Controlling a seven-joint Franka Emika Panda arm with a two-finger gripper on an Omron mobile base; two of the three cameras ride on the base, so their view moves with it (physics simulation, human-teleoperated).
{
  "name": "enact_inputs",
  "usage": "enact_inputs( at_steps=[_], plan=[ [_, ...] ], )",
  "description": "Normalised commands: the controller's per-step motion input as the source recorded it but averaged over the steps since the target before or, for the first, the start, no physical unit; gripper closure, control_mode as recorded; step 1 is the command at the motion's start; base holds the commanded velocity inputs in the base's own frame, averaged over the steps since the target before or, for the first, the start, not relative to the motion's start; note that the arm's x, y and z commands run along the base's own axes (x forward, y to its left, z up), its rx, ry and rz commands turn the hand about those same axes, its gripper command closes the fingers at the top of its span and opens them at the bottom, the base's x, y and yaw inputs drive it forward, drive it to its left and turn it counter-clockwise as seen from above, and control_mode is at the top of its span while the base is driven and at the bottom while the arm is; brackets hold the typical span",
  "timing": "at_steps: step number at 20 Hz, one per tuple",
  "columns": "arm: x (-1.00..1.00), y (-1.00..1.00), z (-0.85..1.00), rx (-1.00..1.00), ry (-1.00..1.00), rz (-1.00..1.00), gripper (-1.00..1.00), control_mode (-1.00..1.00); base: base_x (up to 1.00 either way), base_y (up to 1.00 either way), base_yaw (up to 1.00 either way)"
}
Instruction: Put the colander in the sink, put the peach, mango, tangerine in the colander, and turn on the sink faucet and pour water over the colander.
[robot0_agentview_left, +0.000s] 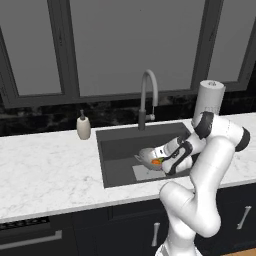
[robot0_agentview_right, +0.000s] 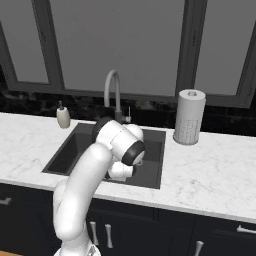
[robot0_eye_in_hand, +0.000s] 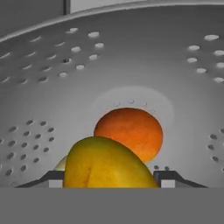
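A: In the left base view, we see the silver colander (robot0_agentview_left: 148, 158) tipped in the dark sink (robot0_agentview_left: 120, 147), something orange inside.

B: In the hand view, we find the yellow-orange mango (robot0_eye_in_hand: 107, 167) between our wide-spread jaws, in front of the vivid tangerine (robot0_eye_in_hand: 130, 131); whether we grip it, we cannot tell.

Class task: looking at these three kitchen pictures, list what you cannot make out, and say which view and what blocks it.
- Peach: not identifiable; hand view, the yellow-orange mango covers all but a pale sliver.
- Claw grip: hand view, grey band across the bottom hides it below the fingertips.
- Pierced silver metal colander: left base view, white arm hides most.
- Dark rectangular sink floor: right base view, arm blocks it.
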Motion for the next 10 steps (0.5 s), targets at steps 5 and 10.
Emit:
enact_inputs(
  at_steps=[5, 10],
  plan=[
    [0.00, 0.00, 0.00, 0.03, -0.05, 0.00, -1.00, -1.00, 0.00, 0.00, 0.00],
    [-0.03, -0.04, 0.14, 0.03, -0.03, 0.00, -1.00, -1.00, 0.00, 0.00, 0.00]
  ],
)
